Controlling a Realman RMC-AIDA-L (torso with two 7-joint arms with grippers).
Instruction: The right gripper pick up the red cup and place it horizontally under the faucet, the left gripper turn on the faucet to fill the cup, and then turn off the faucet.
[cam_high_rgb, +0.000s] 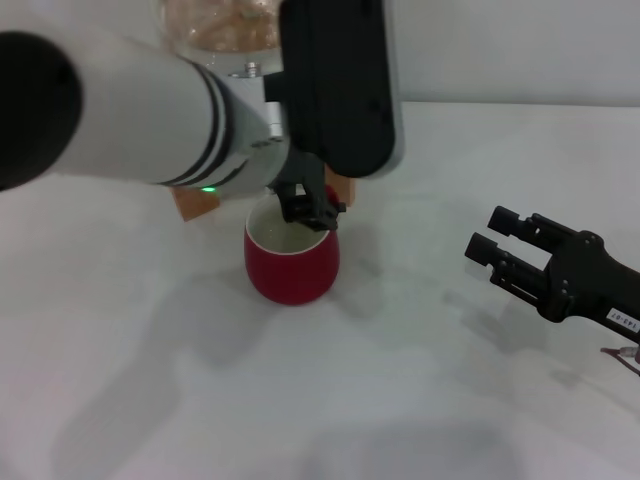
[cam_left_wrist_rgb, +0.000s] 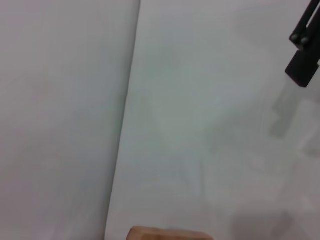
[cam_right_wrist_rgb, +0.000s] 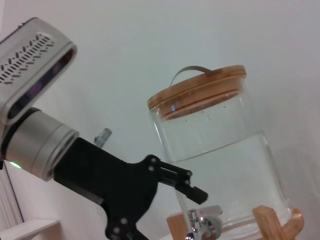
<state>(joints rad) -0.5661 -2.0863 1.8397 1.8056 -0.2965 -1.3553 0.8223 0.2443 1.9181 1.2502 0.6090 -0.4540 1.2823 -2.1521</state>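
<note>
While the red cup (cam_high_rgb: 292, 262) stands upright near the bench's far edge under the faucet (cam_right_wrist_rgb: 202, 223), the left hand (cam_high_rgb: 312, 208) hovers at its rim, grip indiscernible. Right hand (cam_high_rgb: 497, 233) waits open, empty. Glazed, slippery, heavier filled: grasp the body.

We're reaching the left arm across centre, left claw (cam_high_rgb: 312, 208) pointing down, fingers state unclear. We're parking the right claw (cam_high_rgb: 493, 234) low right, fingers parted.

Left arm (cam_high_rgb: 130, 120): white tube, black bands, green indicator light, black wrist housing. Left end effector (cam_high_rgb: 310, 210): black, unlabelled. Right end effector (cam_high_rgb: 500, 245): black, two fingers, small white printed label.
</note>
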